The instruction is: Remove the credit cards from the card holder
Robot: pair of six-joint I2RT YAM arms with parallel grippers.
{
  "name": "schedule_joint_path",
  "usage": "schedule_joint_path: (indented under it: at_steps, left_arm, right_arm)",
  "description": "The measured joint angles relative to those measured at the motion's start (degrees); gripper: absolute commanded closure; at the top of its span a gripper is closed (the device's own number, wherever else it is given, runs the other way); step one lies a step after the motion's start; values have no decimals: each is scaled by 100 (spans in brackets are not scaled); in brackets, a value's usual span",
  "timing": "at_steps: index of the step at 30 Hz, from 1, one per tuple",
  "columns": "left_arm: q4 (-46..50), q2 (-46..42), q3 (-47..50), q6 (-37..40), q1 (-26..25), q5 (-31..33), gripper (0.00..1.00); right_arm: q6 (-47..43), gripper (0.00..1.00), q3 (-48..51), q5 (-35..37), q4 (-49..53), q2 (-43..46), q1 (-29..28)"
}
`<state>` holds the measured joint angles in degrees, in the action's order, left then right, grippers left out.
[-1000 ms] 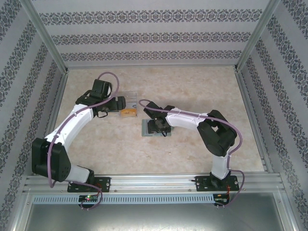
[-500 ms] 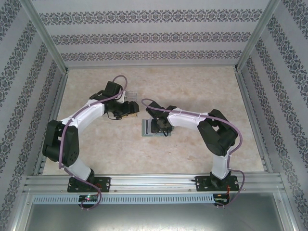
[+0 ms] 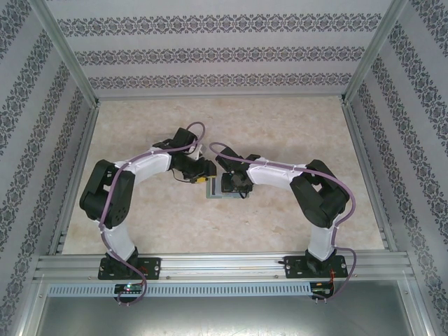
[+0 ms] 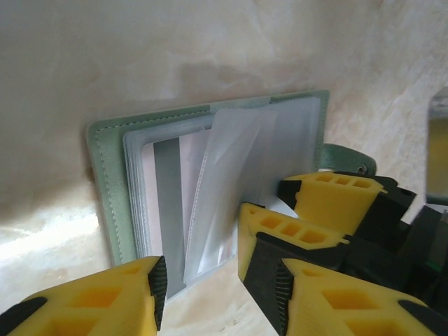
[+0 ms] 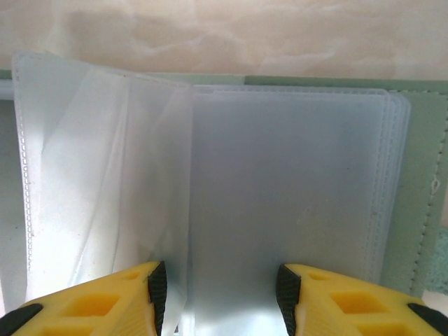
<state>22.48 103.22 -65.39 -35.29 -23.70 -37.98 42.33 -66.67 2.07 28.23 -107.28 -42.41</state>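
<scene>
The card holder (image 4: 105, 175), sage green, lies open on the table with its clear plastic sleeves (image 5: 287, 189) fanned up. A whitish card with a grey band (image 4: 168, 203) sits inside one sleeve. My left gripper (image 4: 221, 287) is open at the holder's near edge, and a lifted sleeve edge lies just ahead of its fingers. My right gripper (image 5: 220, 290) is open over the sleeves, fingers either side of a flat sleeve page. Its yellow fingers (image 4: 336, 199) rest on the holder beside my left gripper. In the top view the two grippers meet over the card holder (image 3: 215, 194), left gripper (image 3: 204, 175) and right gripper (image 3: 234, 183).
The holder's closing tab (image 4: 346, 157) sticks out on its right side. Marble-patterned tabletop (image 3: 280, 126) surrounds the holder, with metal frame rails (image 3: 364, 161) along the sides. The two arms lie close together at the table's middle.
My left arm swung from the back left across to the card holder, and its jaws narrowed. The right gripper stayed on the holder, its jaws closing slightly.
</scene>
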Motion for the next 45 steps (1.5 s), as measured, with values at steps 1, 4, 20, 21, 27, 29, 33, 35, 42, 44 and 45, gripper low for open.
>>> schedule_joint_path:
  at_steps: [1,4,20,21,27,29,33,35,42,44,45]
  left_arm:
    - [-24,68,-15,-13,-26,0,56]
    - [-146,293,-70,-33,-70,-15,57]
    - [-243,1025,-579,-33,-74,-149,71]
    - [-238,1034,-599,-33,-74,-149,71]
    - [-236,1132,-708,-35,-74,-216,71]
    - [-236,1134,-715,-33,-74,-236,71]
    - [-240,1134,-715,-33,-74,-354,71]
    - [-249,1134,-715,-33,-92,-448,71]
    - [-280,1088,-719,-37,-273,-752,61]
    - [-321,1049,-737,-70,-345,-852,53]
    - [-352,1034,-763,-94,-404,-894,49]
  right_arm:
    - [0,51,7,0,-7,4,4]
    - [0,51,13,-15,-22,11,7]
    - [85,50,131,-83,-170,81,33]
    - [85,50,149,-92,-192,98,39]
    - [7,47,352,-426,-442,264,184]
    - [-35,45,459,-584,-573,354,238]
    - [-72,43,719,-892,-828,627,437]
    - [-70,41,817,-1003,-868,817,546]
    - [-50,33,1209,-984,-933,2111,824]
    - [-44,32,1370,-874,-940,2457,901]
    - [-39,31,1462,-804,-938,2625,955]
